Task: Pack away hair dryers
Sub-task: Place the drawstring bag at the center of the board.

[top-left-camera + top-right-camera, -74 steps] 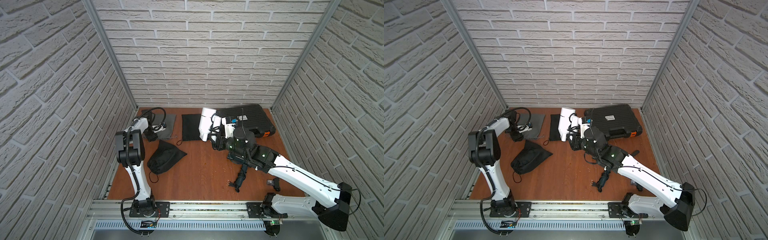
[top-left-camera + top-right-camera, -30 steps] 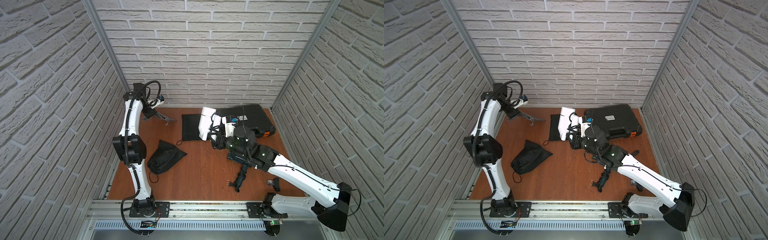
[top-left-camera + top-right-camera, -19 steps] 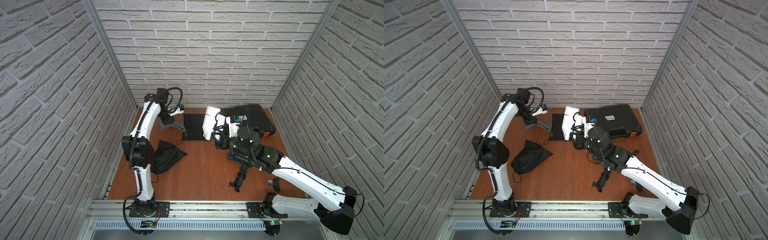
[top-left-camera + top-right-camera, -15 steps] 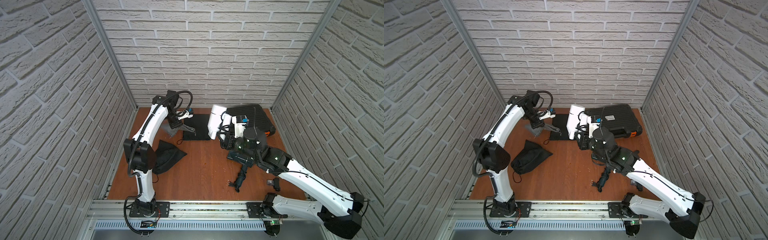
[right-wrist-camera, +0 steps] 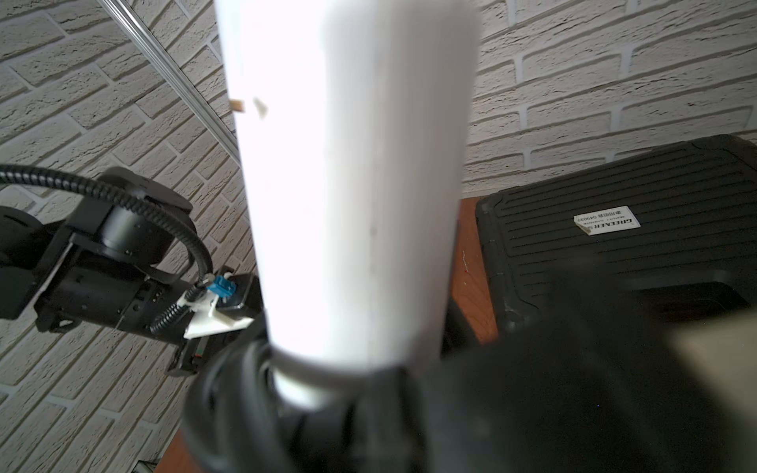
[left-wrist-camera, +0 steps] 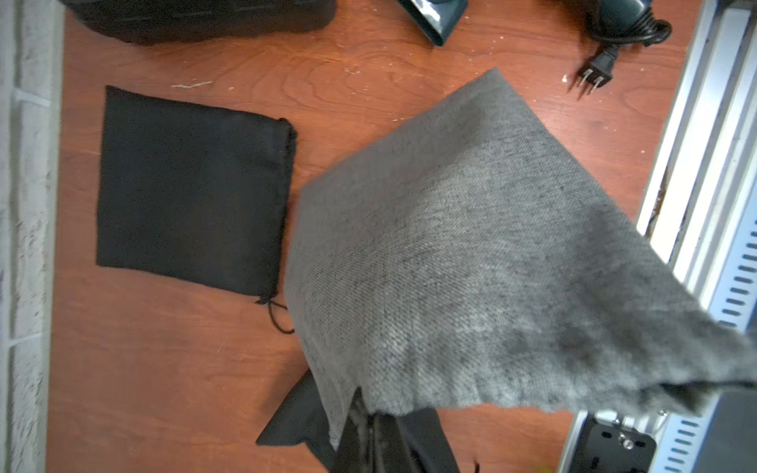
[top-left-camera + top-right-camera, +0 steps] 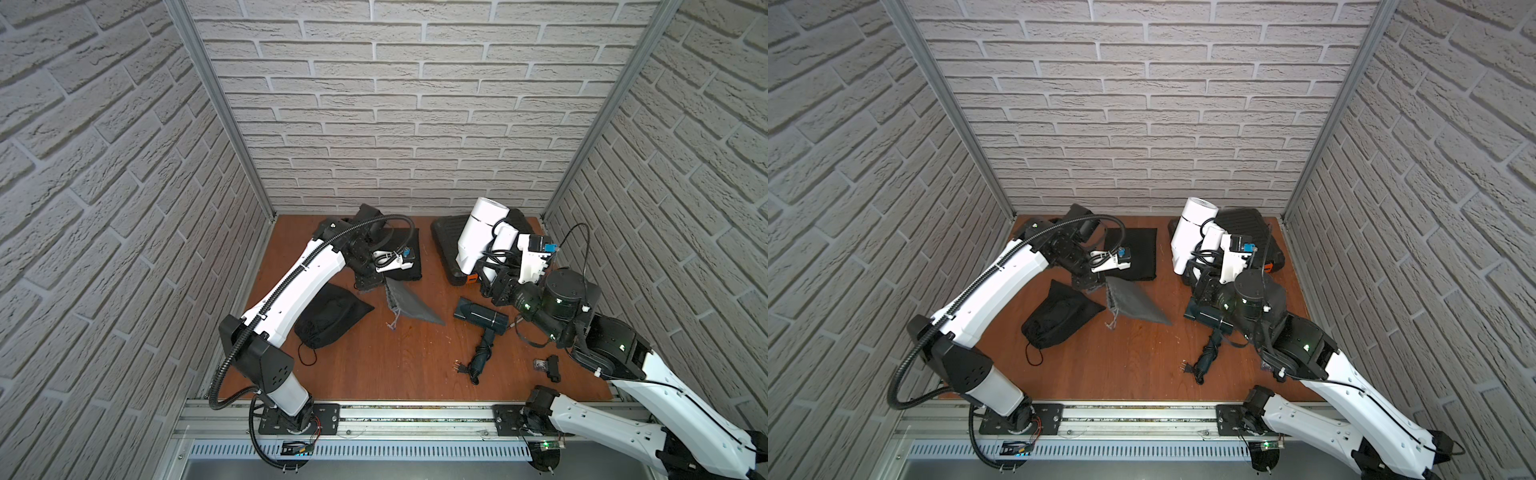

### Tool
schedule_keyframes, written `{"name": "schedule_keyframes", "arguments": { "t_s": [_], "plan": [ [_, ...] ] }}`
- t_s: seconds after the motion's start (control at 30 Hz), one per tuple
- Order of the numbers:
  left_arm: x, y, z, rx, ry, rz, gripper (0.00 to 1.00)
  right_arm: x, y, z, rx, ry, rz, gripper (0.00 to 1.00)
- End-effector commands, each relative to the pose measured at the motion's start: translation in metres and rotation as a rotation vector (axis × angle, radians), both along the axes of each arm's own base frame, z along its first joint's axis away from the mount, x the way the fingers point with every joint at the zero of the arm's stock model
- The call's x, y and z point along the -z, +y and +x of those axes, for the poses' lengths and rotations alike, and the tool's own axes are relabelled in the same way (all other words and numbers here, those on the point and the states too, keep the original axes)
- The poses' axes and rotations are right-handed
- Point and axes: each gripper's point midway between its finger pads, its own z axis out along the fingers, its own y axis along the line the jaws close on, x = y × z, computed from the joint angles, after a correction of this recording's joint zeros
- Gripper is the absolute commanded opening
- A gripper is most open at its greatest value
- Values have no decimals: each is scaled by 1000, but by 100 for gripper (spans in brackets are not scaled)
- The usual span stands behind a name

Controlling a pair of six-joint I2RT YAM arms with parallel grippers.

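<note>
**Progress**
- The white hair dryer [image 7: 478, 237] is held aloft by the right claw [image 7: 494, 279]. The jaws are closed on the cord-wrapped handle, and the barrel stands up from the claw over the ribbed black case [image 7: 444, 245].
- The grey drawstring pouch [image 7: 409, 305] is pinched at its gathered mouth edge by the left claw [image 7: 380, 281], jaws fully closed on the cloth. The pouch hangs slack below that claw; whether its far corner touches the table cannot be told.
- Pouch and white dryer are well apart, and nothing is inserted yet. Bagging the white dryer is judged the step in hand, with the pouch mouth not yet spread.
- A bulging black pouch [image 7: 332, 311] lies near the left claw, on its rail side. It is judged to hold one dryer already packed, though the contents are not seen.
- A dark teal hair dryer [image 7: 480, 318] lies loose on the table just beside the right claw, its plug trailing.
- A flat black pouch [image 7: 405, 257] lies just behind the left claw and is judged unused.
- Roughly a third is judged done.

**Hidden or unclear**
- The right claw's fingertips are buried under cord and wrist in every view.
- The right wrist view is washed out by the barrel and blurred at its base.
- The left claw's fingertips are covered by cloth in the left wrist view.
- The teal dryer is cut off there, and in a top view it is partly covered by the right arm.
- A small dark object [image 7: 552, 368] near the right arm cannot be identified.
</note>
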Motion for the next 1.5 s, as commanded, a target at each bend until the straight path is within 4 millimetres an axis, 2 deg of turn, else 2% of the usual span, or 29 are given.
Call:
{"name": "schedule_keyframes", "arguments": {
  "t_s": [0.0,0.13,0.23,0.3,0.37,0.47,0.63,0.77,0.87,0.97,1.13,1.23,1.37,1.47],
  "plan": [
    [10,-14,3,-28,-49,-40,0,-12,-7,2,34,-49,29,2],
    [31,-18,-3,15,-44,26,0,-6,-8,1,34,-37,33,2],
    [29,-16,-2,12,-66,25,0,-4,-9,1,39,-35,28,2],
    [14,-20,7,18,-100,7,0,-4,-8,2,41,-35,24,2],
    [-12,-28,18,16,-126,-25,0,-6,-7,3,38,-37,20,2],
    [-43,-35,42,-18,-176,-39,0,-10,-7,3,38,-44,23,2],
    [-74,-25,79,-105,-304,-64,0,-10,-10,1,45,-46,27,2],
    [-85,-17,97,-167,-397,-50,0,-11,-11,0,43,-52,21,2],
    [-71,-8,108,-221,-437,3,0,-9,-10,2,45,-49,14,2],
    [-41,2,107,-253,-429,57,0,-5,-6,4,38,-41,9,2],
    [20,15,79,-224,-346,133,0,-1,-3,7,31,-31,1,2],
    [47,24,63,-210,-294,167,0,2,0,8,23,-24,0,2],
    [59,30,43,-177,-239,171,1,5,1,7,16,-16,5,2],
    [65,31,28,-126,-209,175,13,7,1,7,17,-12,7,2]
  ]
}}
